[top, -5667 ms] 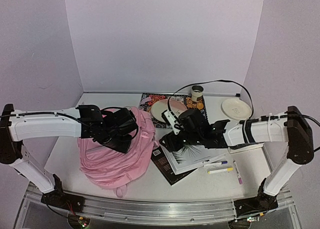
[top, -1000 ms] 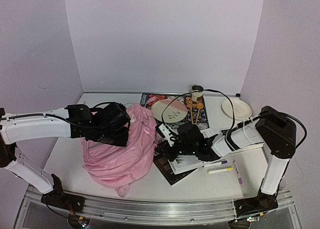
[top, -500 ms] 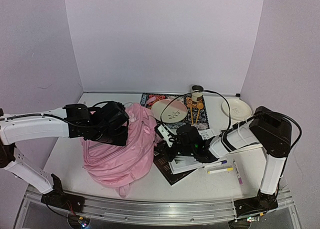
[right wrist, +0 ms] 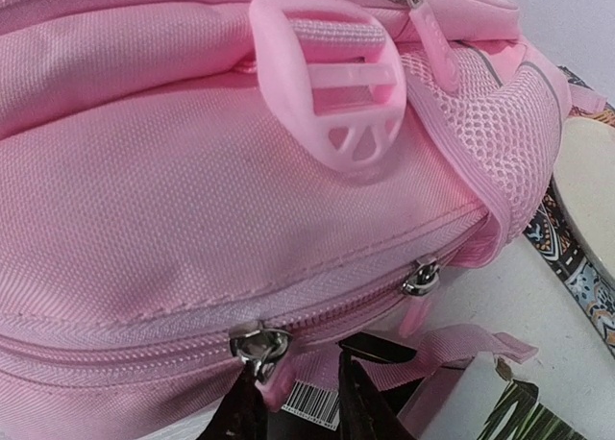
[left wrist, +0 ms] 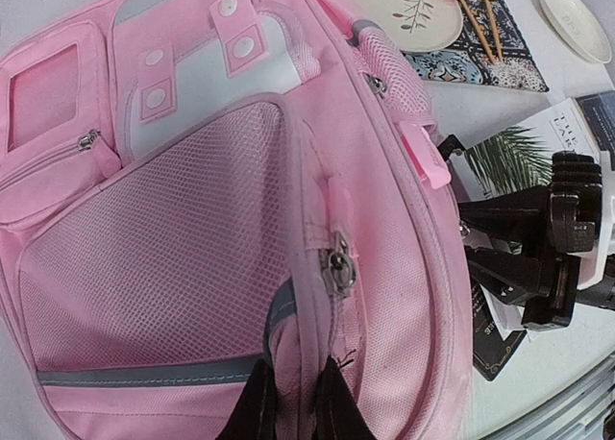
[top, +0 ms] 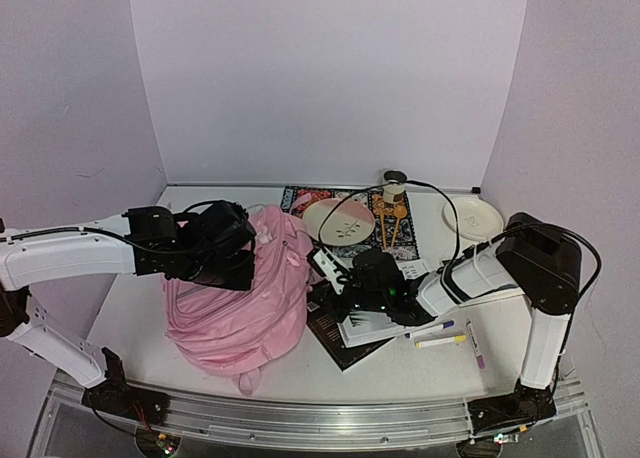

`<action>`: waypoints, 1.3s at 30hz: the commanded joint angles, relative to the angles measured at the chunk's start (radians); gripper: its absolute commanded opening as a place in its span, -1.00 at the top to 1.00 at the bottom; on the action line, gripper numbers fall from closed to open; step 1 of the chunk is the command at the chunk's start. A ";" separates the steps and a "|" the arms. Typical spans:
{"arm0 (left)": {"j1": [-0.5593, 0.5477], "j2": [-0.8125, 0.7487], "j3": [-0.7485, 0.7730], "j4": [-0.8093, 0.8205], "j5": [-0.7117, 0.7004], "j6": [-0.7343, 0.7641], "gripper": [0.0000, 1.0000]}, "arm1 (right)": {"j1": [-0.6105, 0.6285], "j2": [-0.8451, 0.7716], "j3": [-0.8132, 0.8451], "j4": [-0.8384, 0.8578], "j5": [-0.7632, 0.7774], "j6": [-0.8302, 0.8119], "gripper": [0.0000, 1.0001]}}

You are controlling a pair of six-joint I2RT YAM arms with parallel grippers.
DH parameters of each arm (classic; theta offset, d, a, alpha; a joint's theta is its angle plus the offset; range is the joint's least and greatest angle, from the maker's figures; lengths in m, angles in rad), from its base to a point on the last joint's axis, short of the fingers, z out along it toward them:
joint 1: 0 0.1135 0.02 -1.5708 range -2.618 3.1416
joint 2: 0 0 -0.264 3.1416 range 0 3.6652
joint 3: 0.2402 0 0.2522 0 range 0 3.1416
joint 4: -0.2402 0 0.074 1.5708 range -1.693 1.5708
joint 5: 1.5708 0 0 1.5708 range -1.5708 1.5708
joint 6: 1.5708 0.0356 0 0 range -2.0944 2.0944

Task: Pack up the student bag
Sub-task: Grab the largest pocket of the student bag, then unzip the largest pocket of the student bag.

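**Two grippers on one pink bag**

The left gripper [left wrist: 295,411] is where we start. Its jaws are clamped on a fold of pink fabric beside a zip on the student bag [top: 250,308], with cloth filling the space between the fingers. The left arm [top: 70,253] stretches low and nearly level from the left, its wrist over the bag's upper left side.

Over to the right gripper [right wrist: 298,411]. Its jaws stand a little apart, right against the bag's side seam. A metal zipper pull [right wrist: 258,344] and its pink tab sit between the fingertips, not visibly pinched. The right arm [top: 480,268] has its elbow folded high at the right, and the forearm slants down and left across the books.

The bag lies front up on the table [top: 130,308], left of centre and between the two grippers. Its right edge meets the books.

Now the count:
- One bag, two arms and two grippers.
- Three books, a white one [top: 375,328] on a dark one [top: 335,340] and another to the right of the white one.
- Two plates, one [top: 338,221] on a patterned mat [top: 300,198] and one [top: 473,217] at the far right.
- One cup [top: 394,186].
- Three markers [top: 441,341] near the books.
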 commanded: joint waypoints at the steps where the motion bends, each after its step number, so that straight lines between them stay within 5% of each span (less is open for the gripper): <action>1: 0.003 -0.052 0.018 0.070 -0.026 -0.019 1.00 | 0.004 0.005 0.046 0.039 0.005 -0.031 0.62; 6: 0.008 -0.036 0.019 0.070 -0.034 -0.021 1.00 | 0.004 -0.024 0.019 0.024 0.005 -0.033 1.00; 15: 0.045 0.009 0.025 0.072 -0.064 -0.036 1.00 | 0.038 -0.179 -0.040 -0.218 0.020 -0.007 1.00; 28: 0.061 0.049 -0.004 0.072 -0.131 -0.085 1.00 | 0.194 -0.266 0.092 -0.648 0.124 0.127 0.96; 39: 0.061 -0.028 -0.070 0.036 -0.179 -0.134 1.00 | 0.175 -0.262 0.215 -0.753 0.205 0.075 1.00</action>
